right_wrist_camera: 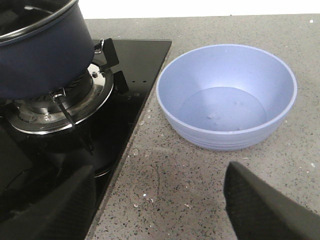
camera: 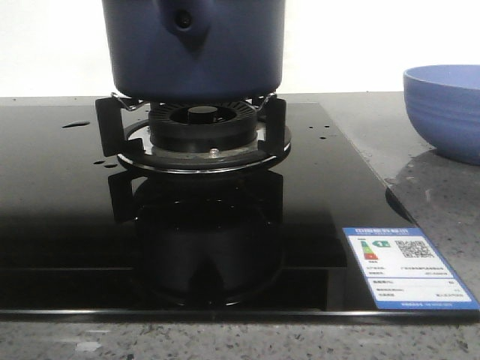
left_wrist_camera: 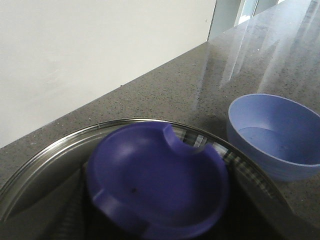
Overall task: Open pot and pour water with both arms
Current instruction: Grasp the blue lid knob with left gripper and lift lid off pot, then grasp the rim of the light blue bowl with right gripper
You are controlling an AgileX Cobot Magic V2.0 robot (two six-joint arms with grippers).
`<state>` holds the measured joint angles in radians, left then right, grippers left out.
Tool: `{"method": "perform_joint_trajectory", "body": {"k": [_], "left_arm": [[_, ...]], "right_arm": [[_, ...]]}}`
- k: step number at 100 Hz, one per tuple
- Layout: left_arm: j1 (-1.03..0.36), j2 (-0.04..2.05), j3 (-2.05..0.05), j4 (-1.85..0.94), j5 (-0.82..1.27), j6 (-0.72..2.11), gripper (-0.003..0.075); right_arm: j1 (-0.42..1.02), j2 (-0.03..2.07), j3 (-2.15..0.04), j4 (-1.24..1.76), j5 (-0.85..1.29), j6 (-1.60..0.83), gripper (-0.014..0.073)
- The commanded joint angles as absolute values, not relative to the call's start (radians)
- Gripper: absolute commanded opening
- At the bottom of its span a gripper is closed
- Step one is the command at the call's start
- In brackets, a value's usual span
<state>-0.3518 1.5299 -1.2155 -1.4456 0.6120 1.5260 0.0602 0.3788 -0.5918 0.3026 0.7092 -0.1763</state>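
Nearest, right pincer (right_wrist_camera: 160,210) hovers wide open, empty, low over the bench (right_wrist_camera: 210,180). Just beyond sits the bowl (right_wrist_camera: 227,95), beside the hob, probably holding water for the pot. Pot (camera: 193,49) rests on the burner (camera: 201,124). Left pincer apparently carries the lid (left_wrist_camera: 155,180); grip unseen, cannot tell.

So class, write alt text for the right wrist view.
A light blue ribbed bowl sits on a grey speckled counter beside a black glass hob, where a dark navy pot stands on the burner; open hand in foreground.
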Motion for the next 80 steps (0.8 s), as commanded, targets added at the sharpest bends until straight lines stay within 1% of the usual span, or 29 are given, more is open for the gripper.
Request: {"method": "perform_joint_trajectory", "body": {"k": [1, 6, 30, 42, 53, 63, 71, 80], "left_arm": [[-0.359, 1.497, -1.253, -1.499, 0.614, 1.530, 0.0350], [-0.359, 1.497, -1.253, -1.499, 0.614, 1.530, 0.0340], [-0.357, 1.493, -1.253, -1.499, 0.619, 1.530, 0.0341], [-0.340, 1.483, -1.266, -1.502, 0.621, 1.530, 0.0341], [-0.311, 1.460, -1.279, -1.509, 0.623, 1.530, 0.0341], [-0.274, 1.434, -1.287, -1.513, 0.625, 1.530, 0.0341], [-0.239, 1.409, -1.287, -1.515, 0.625, 1.530, 0.0341], [-0.195, 1.385, -1.287, -1.515, 0.629, 1.530, 0.0341]], "right_arm": [[0.061, 0.396, -0.626, 0.318, 0.643, -0.187, 0.0487], [0.061, 0.396, -0.626, 0.318, 0.643, -0.187, 0.0487], [0.061, 0.403, -0.626, 0.321, 0.672, -0.187, 0.0487], [0.061, 0.440, -0.643, 0.321, 0.689, -0.187, 0.0487], [0.061, 0.505, -0.694, 0.280, 0.713, -0.167, 0.0487], [0.059, 0.582, -0.773, 0.163, 0.755, -0.066, 0.0487], [0.044, 0.660, -0.847, 0.059, 0.825, 0.016, 0.0487], [0.024, 0.758, -0.939, 0.000, 0.912, 0.037, 0.0487]]}}
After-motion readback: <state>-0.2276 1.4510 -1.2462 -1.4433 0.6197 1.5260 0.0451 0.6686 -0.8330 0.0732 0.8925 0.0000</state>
